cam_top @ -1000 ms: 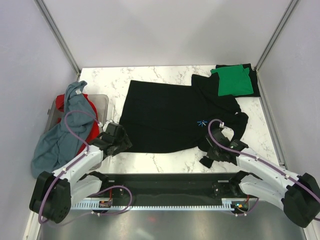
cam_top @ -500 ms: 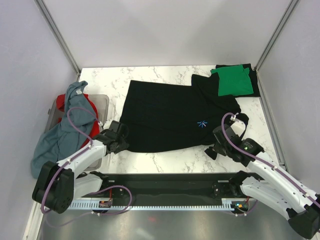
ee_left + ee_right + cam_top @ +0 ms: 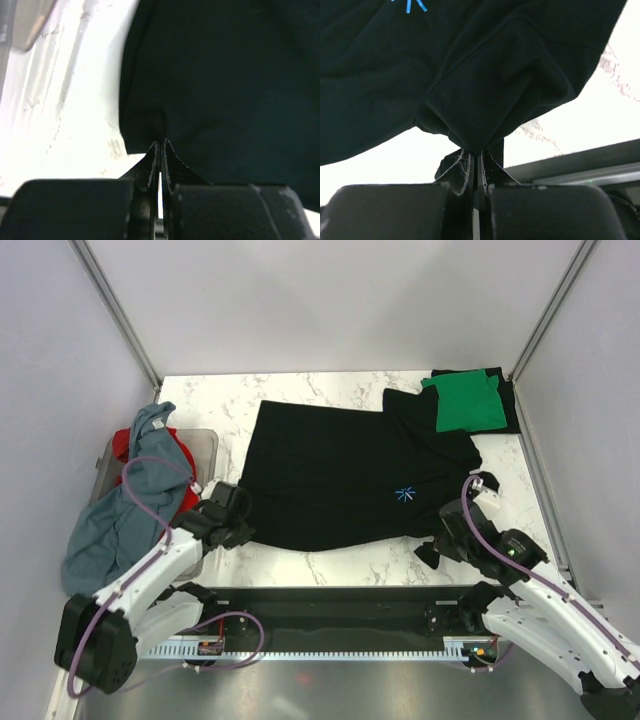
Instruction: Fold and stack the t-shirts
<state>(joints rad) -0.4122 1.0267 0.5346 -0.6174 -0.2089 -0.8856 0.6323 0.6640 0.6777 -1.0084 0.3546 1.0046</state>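
A black t-shirt (image 3: 340, 475) lies spread flat on the marble table, with a small blue logo on it. My left gripper (image 3: 242, 527) is shut on its near left hem corner; the left wrist view shows the jaws (image 3: 160, 144) pinching the cloth's edge (image 3: 225, 85). My right gripper (image 3: 441, 543) is shut on the bunched near right corner, and in the right wrist view the fabric (image 3: 485, 90) hangs gathered from the tips (image 3: 476, 151). A folded green t-shirt (image 3: 465, 403) rests on a folded black one (image 3: 505, 405) at the back right.
At the left, a translucent grey bin (image 3: 207, 452) holds a red t-shirt (image 3: 182, 502), and a grey-blue t-shirt (image 3: 115, 515) drapes over its rim. A black rail (image 3: 330, 608) runs along the near edge. Grey walls enclose the table on three sides.
My left gripper has closed onto the black shirt's hem corner. My right arm has swung to the right with the shirt's near right corner held, drawing the sleeve in.
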